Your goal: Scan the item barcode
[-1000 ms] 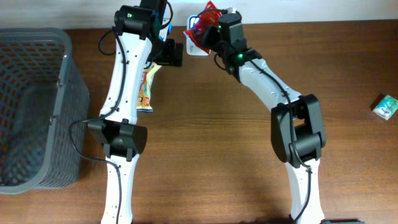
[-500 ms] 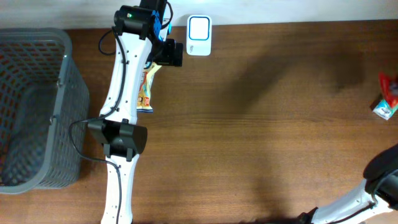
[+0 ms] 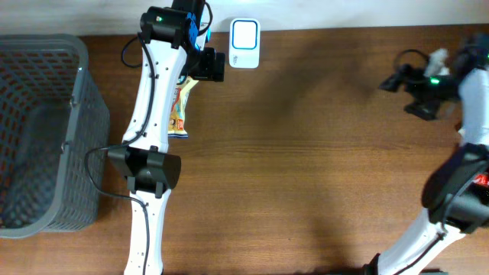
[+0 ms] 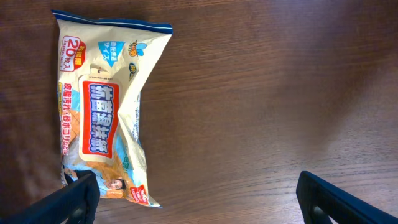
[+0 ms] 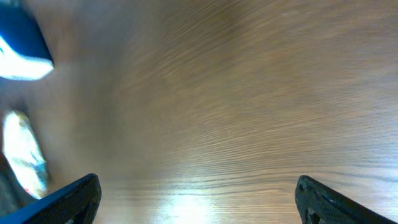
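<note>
The packet of wipes lies face up on the table (image 3: 306, 168) under my left arm, unmoved, long axis running far edge to near. My left fingers (image 4: 78, 199) hang spread, empty, above it. My right fingers (image 5: 71, 199), clamped on a red packet at the scanner (image 3: 244, 33) a second ago, now stand released by the right edge; bare table lies between the arms.

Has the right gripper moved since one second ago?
Yes. The right gripper was close to the white scanner; now it is far to the right of it, near the picture's right edge.
</note>
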